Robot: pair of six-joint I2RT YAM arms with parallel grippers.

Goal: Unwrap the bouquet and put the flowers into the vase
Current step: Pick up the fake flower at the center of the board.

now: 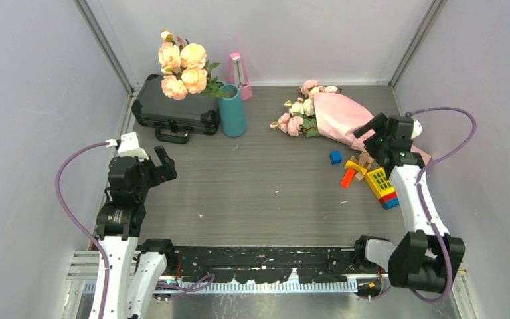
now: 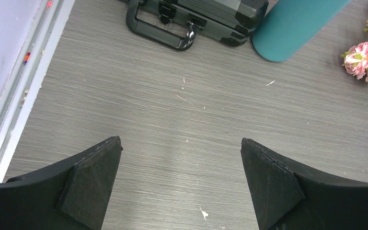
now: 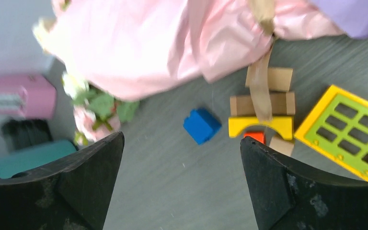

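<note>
From above, the bouquet (image 1: 339, 116) lay upper right, blooms leftward, its wrapped end beside the right tool (image 1: 376, 130). The vase (image 1: 232, 109) stood upper centre. Left wrist view: the left tool (image 2: 182, 148) gaped empty. Right wrist view: jaws wide, the bouquet filling the upper frame.

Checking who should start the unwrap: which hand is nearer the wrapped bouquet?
Right. The right hand hovers open at the tied end of the bouquet. The left hand is far off on the opposite side, open, beyond the vase.
</note>
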